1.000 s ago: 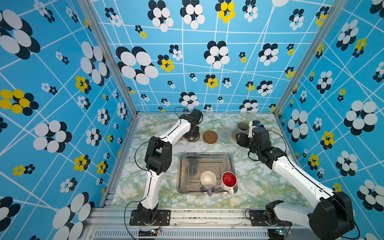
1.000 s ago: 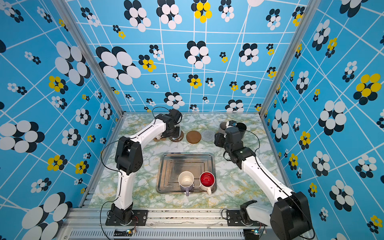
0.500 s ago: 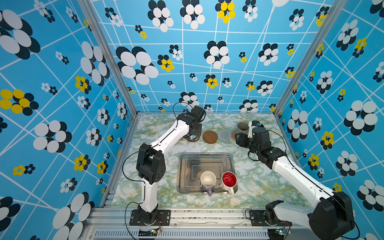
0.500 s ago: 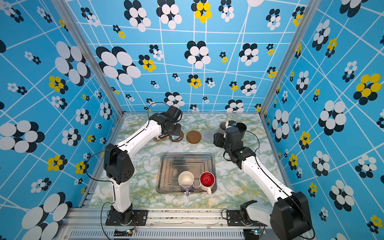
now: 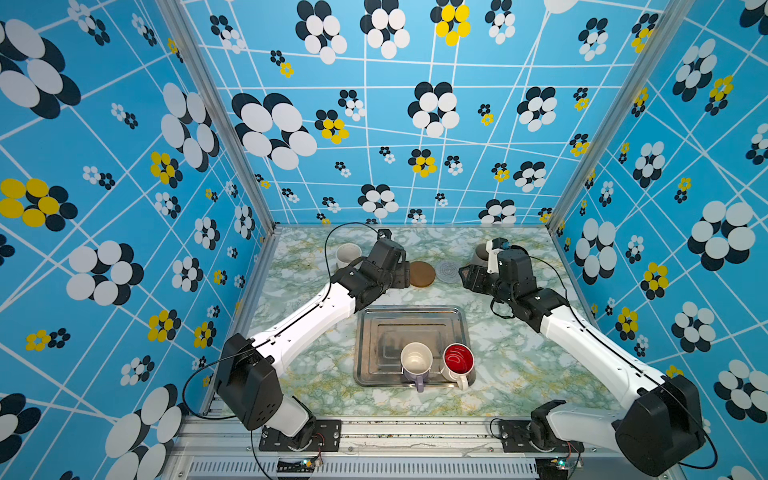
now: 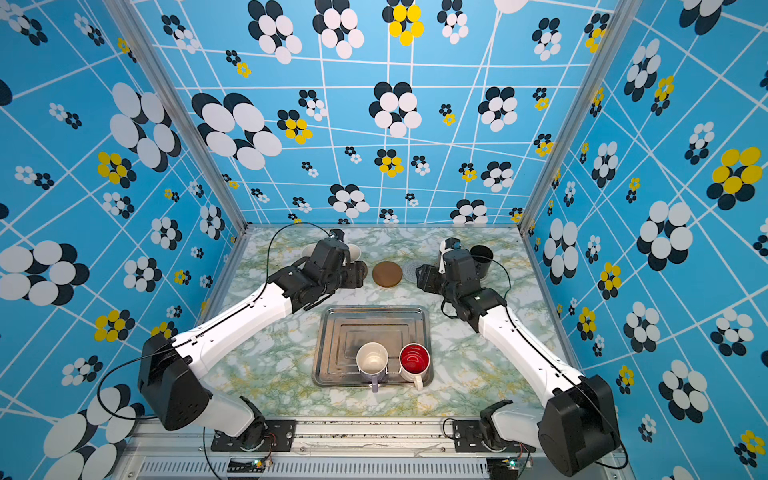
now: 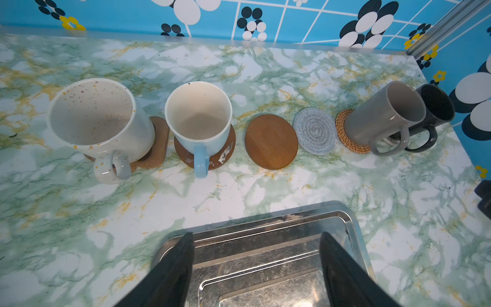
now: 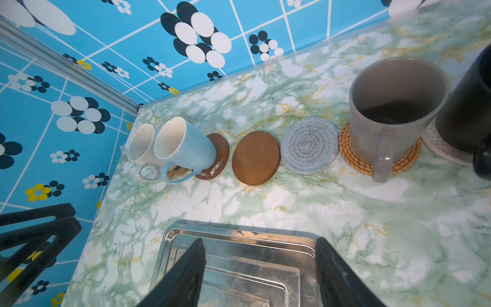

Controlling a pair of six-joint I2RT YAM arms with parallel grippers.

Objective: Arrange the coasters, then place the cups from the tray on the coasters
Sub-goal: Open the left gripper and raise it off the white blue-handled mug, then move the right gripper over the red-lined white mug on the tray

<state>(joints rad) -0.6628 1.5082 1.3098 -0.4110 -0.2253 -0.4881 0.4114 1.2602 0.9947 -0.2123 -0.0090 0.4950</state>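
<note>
Left wrist view: coasters lie in a row along the far side of the green-veined marble tabletop (image 7: pixel 239 191). A speckled cream-white mug (image 7: pixel 101 117) stands on the brown paw-shaped cork coaster (image 7: pixel 159 141), a light blue mug (image 7: pixel 199 117) on a round brown disc (image 7: pixel 225 155), and a tall grey mug (image 7: pixel 382 117) on the tan rattan round coaster (image 7: pixel 342 133). Between them a second round brown wooden disc (image 7: pixel 271 141) and the grey-white woven round coaster (image 7: pixel 314 131) lie bare, just beside each other. The right wrist view shows the tall black mug (image 8: pixel 467 111) on a pale patterned round coaster (image 8: pixel 441 151) at the row's end. The left gripper (image 7: pixel 256 235) and the right gripper (image 8: pixel 260 240) hover above the far rim of the rectangular silver metal tray (image 5: pixel 374 332), each with jaws spread and nothing between them. In both top views the lilac mug (image 5: pixel 415 359) and the white mug with red inside (image 5: pixel 457 359) stand upright side by side at the tray's near edge. Judged step: four cups are placed; two pickups remain. The next move likely calls for each gripper to reach the tray's near edge, close on a mug's rim or handle, lift it clear of the raised rim, and centre it on a bare coaster without nudging neighbouring mugs.
</note>
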